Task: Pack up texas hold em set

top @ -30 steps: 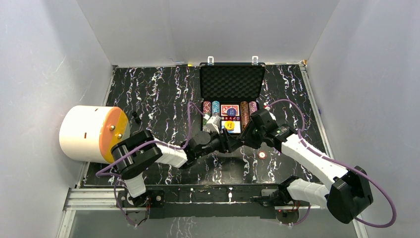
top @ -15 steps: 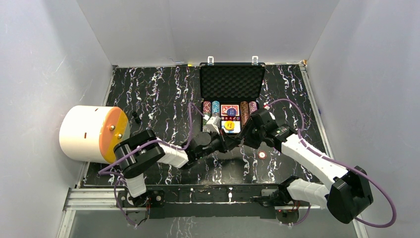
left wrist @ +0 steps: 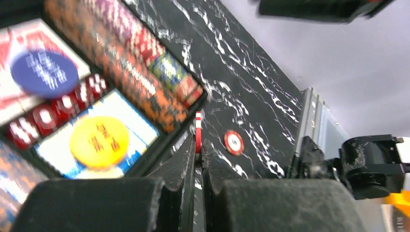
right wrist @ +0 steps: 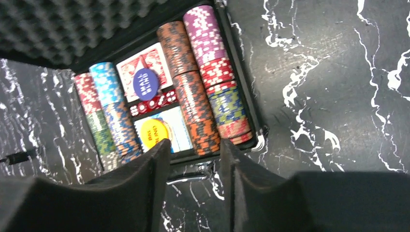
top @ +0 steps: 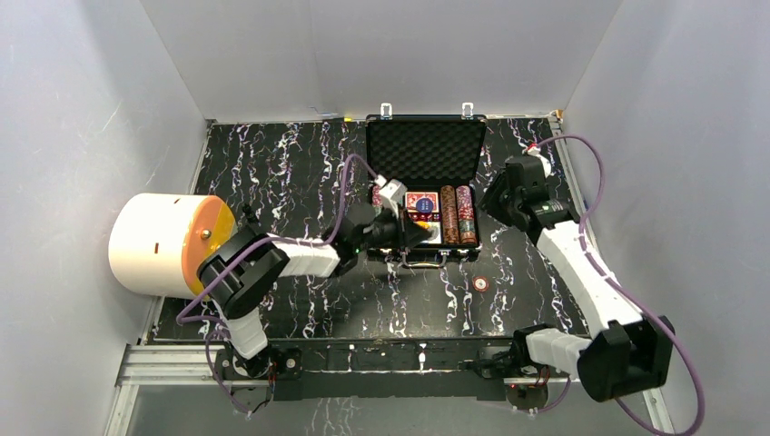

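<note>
The black ribbed briefcase (top: 425, 150) lies open at the back of the black marbled tabletop (top: 291, 173). Its tray is packed with columns of multicoloured poker chips (right wrist: 193, 92), a red card deck (right wrist: 153, 59) and a round yellow button (left wrist: 99, 137). Over the briefcase's front wall, my left gripper (left wrist: 197, 145) has its fingers (left wrist: 186, 162) pressed together, pinching a thin red-and-white poker chip (left wrist: 197, 122) edge-on by its faces. To the briefcase's right, my right gripper (right wrist: 194, 145) hangs with fingers spread and nothing between them. A second red-and-white chip (top: 480, 283) lies flat on the tabletop in front of the briefcase's right corner. I judge the step is slotting the pinched chip. I want it kept edge-on, lined up parallel with the chips at a column's near end, and lowered into the groove before the fingers part, so that it cannot topple onto the decks. The loose chip comes after.
</note>
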Available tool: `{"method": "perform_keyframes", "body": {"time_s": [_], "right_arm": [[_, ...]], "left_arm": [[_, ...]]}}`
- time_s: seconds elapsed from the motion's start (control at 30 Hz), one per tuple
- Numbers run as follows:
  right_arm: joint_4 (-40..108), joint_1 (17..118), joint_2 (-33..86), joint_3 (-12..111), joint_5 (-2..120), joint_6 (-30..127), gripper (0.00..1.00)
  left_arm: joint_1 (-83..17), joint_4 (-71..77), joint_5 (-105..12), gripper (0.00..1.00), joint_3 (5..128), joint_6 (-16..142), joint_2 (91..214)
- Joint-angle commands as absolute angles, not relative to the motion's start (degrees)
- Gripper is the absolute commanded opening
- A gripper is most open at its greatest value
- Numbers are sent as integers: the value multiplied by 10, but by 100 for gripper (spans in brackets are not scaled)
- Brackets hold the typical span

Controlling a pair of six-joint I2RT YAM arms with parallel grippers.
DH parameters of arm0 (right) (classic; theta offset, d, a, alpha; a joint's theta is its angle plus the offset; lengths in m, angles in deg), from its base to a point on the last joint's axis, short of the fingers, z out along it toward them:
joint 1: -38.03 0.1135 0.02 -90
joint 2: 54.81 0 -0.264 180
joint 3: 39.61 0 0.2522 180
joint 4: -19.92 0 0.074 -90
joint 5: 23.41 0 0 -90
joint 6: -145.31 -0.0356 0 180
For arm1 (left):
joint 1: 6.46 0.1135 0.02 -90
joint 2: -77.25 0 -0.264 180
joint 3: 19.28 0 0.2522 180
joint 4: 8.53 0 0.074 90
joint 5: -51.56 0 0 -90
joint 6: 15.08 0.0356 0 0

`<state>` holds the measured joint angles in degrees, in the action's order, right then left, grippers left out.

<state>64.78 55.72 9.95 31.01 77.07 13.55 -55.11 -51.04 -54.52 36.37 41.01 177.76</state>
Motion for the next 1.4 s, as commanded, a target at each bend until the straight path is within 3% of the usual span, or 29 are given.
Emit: {"method": "perform_keyframes", "body": {"time_s": [0.0, 0.07, 0.23, 0.67, 1.37], "right_arm": [[609, 513, 153, 323, 707, 215, 44], [578, 498, 169, 312, 679, 220, 37], [556, 465, 202, 305, 656, 225, 30], [556, 422, 167, 240, 641, 222, 34], [563, 421, 168, 234, 619, 236, 35]], "left_arm": [[-527, -384, -673, 0, 488, 552, 1784], [-522, -318, -692, 0, 544, 609, 1807], [-516, -199, -743, 0, 690, 724, 1889], [-499, -128, -777, 0, 902, 870, 2060], [-498, -121, -850, 0, 914, 898, 2090]]}}
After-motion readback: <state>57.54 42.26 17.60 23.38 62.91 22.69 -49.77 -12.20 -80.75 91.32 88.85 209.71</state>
